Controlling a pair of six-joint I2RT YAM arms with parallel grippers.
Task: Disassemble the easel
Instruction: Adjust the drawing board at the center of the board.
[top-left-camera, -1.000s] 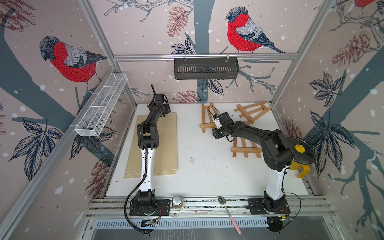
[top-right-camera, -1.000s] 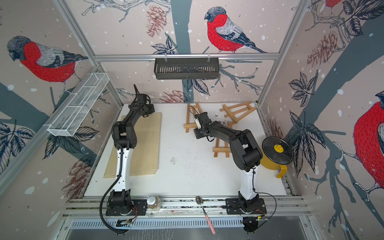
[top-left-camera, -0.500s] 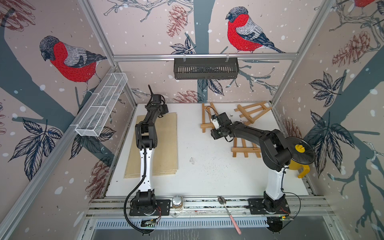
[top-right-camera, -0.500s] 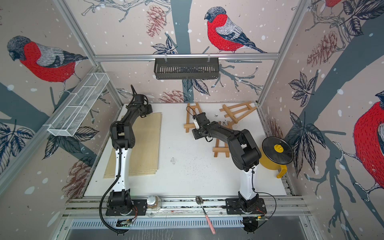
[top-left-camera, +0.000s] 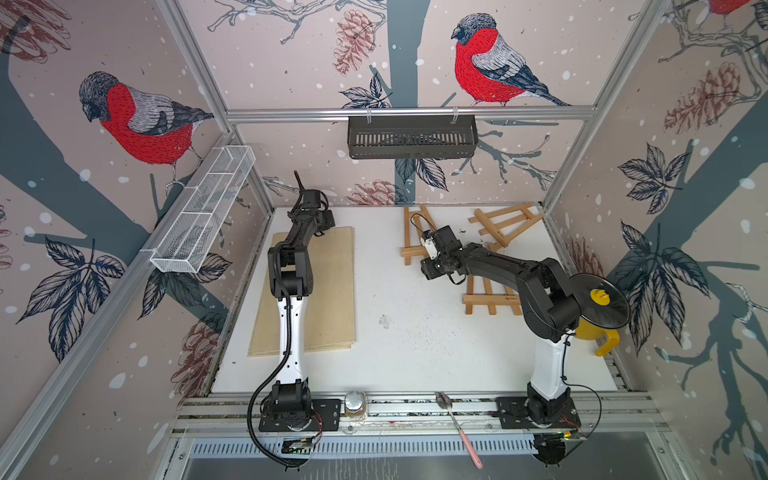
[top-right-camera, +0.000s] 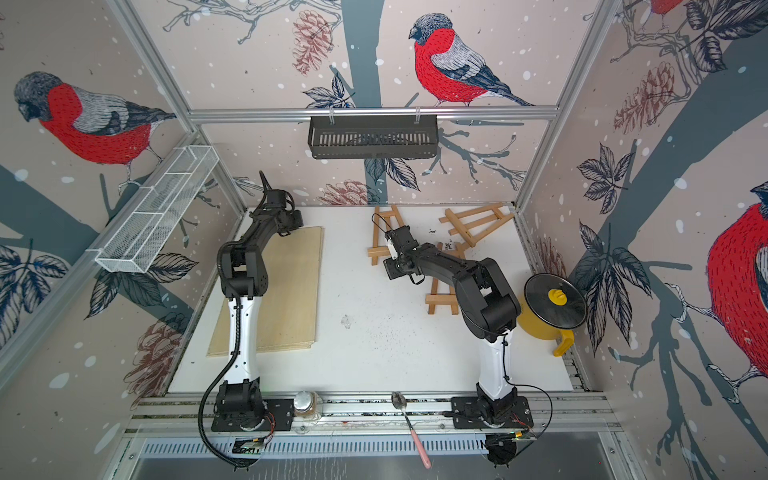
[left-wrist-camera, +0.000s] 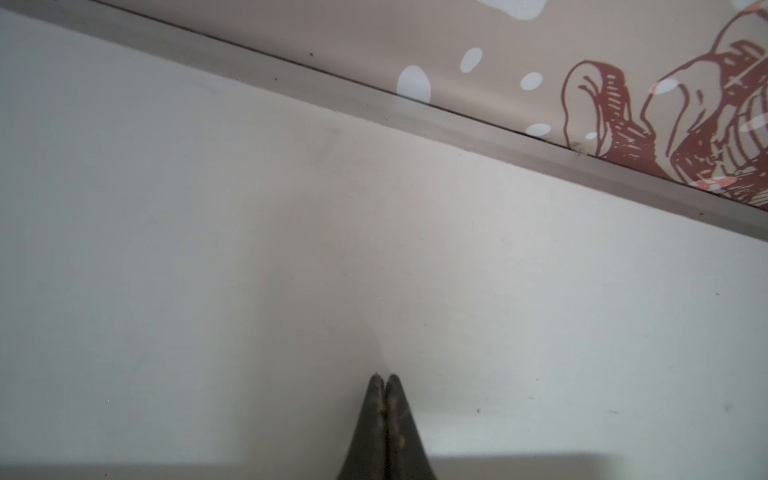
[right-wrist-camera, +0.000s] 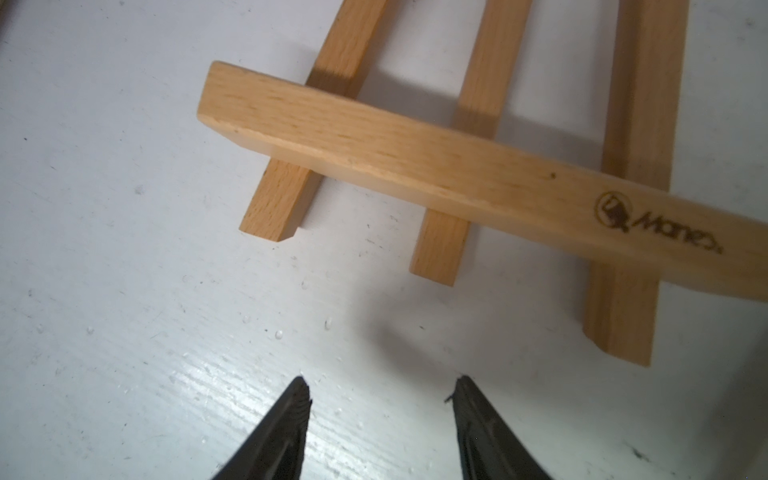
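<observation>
Right pincer: released, jaws apart, low over the counter, just short of the easel's feet.
Easel: lies flat on the counter, crossbar across three slats, untouched; in a top view it sits toward the back, beside the right wrist.
Left pincer: clenched, tips together, over the counter near the back wall.
Second easel: flat, back right corner.
Third easel: flat, partly under the right arm.
</observation>
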